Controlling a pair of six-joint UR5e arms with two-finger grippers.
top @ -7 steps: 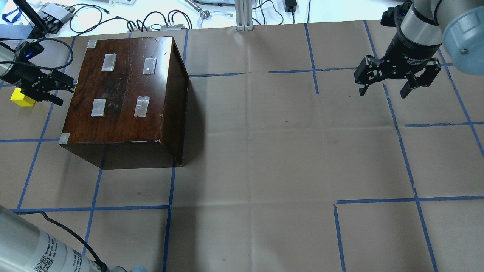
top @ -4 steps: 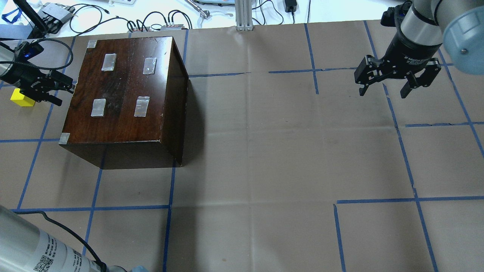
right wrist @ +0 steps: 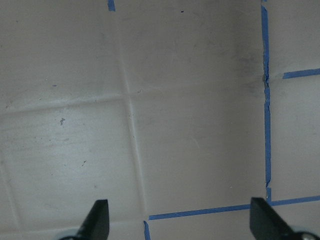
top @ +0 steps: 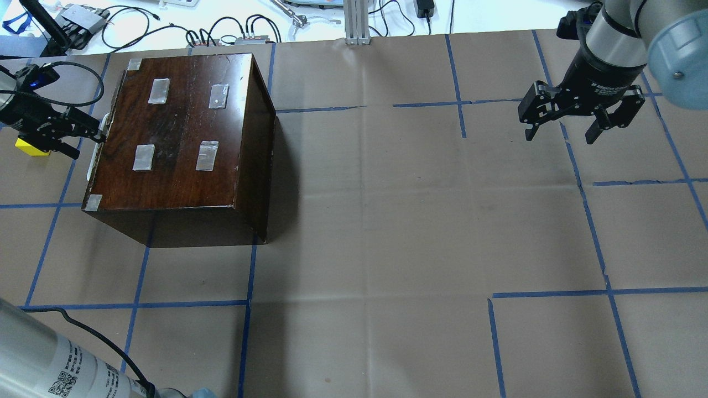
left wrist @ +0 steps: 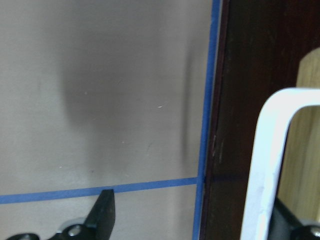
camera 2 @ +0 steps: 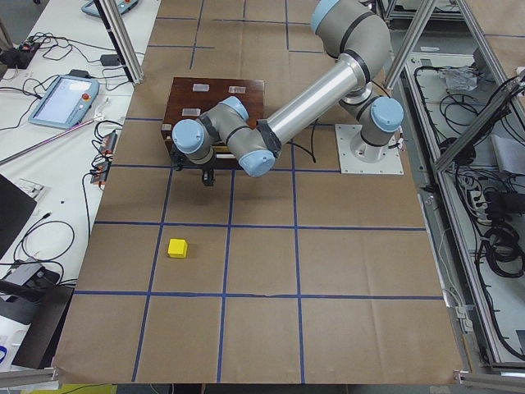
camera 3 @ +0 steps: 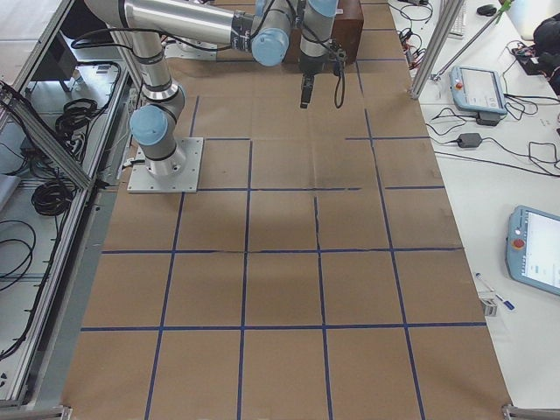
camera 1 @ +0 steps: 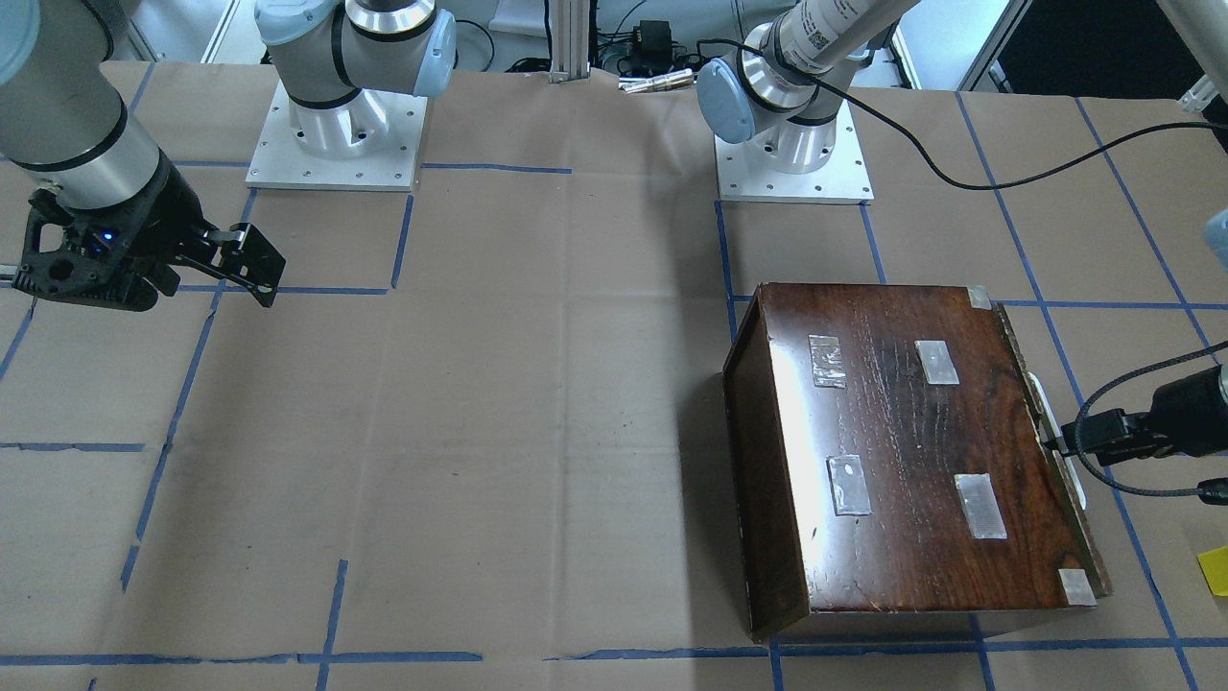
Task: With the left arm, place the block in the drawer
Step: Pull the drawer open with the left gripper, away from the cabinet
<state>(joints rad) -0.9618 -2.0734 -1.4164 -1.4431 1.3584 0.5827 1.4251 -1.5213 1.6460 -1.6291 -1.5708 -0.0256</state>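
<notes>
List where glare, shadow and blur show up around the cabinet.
Exterior front-facing: a white glare streak runs down the glossy top of the cabinet near its view-left edge. Overhead exterior: the cabinet throws a soft shadow onto the paper on the view's right. Left wrist-mounted: the white handle is close and out of focus, its edges soft.

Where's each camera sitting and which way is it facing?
Front-facing: across the brown-papered table, facing the robot; left arm at right, dark-brown wooden cabinet.
Overhead: behind the robot, looking down; open right gripper.
Exterior left: table's left end; left arm near, small yellow cube.
Exterior right: table's right end; right arm near.
Left wrist: down past black fingers at the cabinet's white handle.
Right wrist: down at the table between fingers.
Shared: front-facing and overhead show the cabinet's taped top.
</notes>
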